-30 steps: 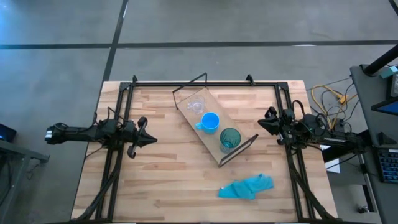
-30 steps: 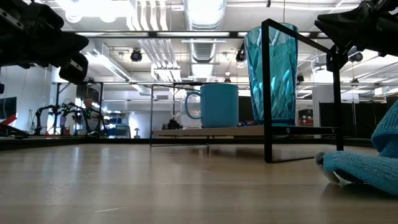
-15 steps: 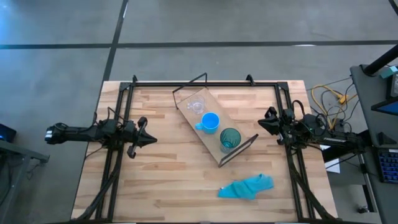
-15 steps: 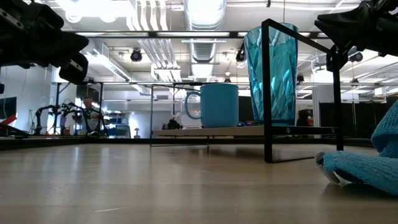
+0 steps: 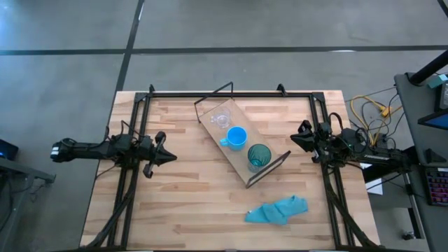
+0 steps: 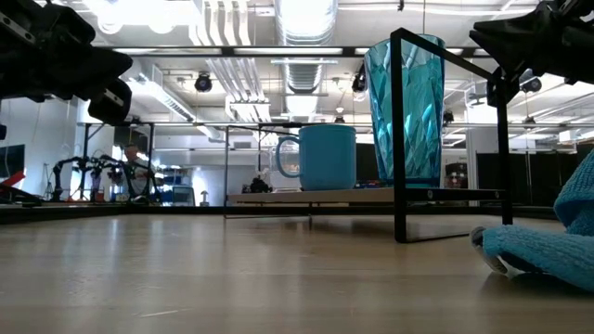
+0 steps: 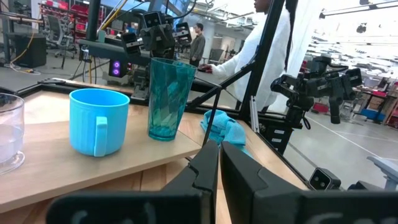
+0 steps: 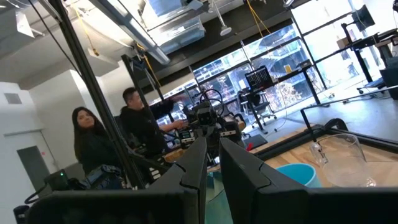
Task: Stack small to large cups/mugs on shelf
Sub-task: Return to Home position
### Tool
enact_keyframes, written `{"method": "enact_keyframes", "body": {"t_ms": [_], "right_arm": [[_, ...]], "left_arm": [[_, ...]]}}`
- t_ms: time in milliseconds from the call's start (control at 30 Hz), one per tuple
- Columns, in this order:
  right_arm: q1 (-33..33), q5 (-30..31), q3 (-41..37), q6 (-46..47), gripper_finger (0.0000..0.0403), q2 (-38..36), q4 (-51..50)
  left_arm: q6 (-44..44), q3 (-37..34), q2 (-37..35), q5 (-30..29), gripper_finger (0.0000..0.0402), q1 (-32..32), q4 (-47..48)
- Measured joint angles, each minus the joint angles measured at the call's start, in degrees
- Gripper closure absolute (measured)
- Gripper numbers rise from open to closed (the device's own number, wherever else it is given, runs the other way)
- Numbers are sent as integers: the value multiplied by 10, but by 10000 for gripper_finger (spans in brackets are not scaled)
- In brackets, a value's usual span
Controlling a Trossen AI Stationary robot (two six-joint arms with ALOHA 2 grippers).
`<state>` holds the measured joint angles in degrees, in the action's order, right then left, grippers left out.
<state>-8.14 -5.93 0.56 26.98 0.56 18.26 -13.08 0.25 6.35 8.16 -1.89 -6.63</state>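
The light-wood shelf (image 5: 231, 150) with black wire ends lies slantwise mid-table. On it stand in a row a small clear glass cup (image 5: 220, 118), a bright blue mug (image 5: 236, 137) and a teal tumbler (image 5: 258, 157). In the left wrist view the cup (image 7: 9, 134), mug (image 7: 97, 121) and tumbler (image 7: 169, 99) rest on their bases on the board. My left gripper (image 5: 166, 157) is shut and empty at the table's left side. My right gripper (image 5: 296, 137) is shut and empty at the right side.
A crumpled blue cloth (image 5: 278, 210) lies near the table's front right, close to the shelf's near end. Black frame rails (image 5: 231, 93) run along the far edge and both sides. People (image 8: 93, 149) show in the room beyond the table.
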Motion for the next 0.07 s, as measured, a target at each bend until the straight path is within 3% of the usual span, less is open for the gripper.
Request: {"method": "enact_keyframes", "body": {"t_ms": [67], "right_arm": [[0,0,0,0,364,0,0]], "left_arm": [[0,0,0,0,398,0,0]]}}
